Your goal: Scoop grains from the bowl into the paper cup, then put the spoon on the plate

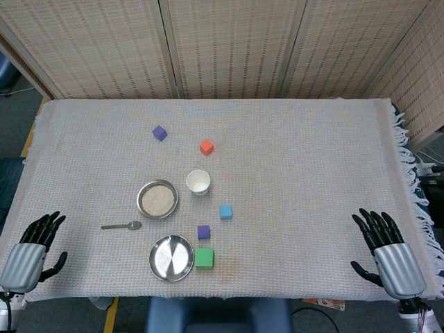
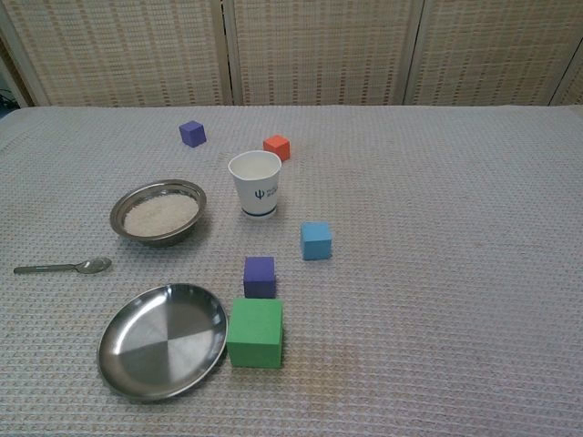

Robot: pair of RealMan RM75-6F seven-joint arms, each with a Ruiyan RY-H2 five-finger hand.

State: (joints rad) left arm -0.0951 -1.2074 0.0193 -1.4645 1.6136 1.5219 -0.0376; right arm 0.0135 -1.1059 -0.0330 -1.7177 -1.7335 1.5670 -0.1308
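Woven-cloth desk (image 1: 291,173): thin, stiff spoon (image 1: 122,225) at bowl's (image 1: 157,199) eight o'clock is best pinched mid-handle, being low and slippery; left hand (image 1: 31,251) and right hand (image 1: 387,248) are held empty, fingers spread wide.

lab: screened, cloth-covered table (image 1: 291,173)

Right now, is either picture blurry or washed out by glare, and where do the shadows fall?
Head view: sharp, evenly lit, and the plate shows bright wedges of reflection. Chest view: also sharp; the paper cup and green block cast only soft, short shadows, and the plate mirrors light in pale sectors without washing out.
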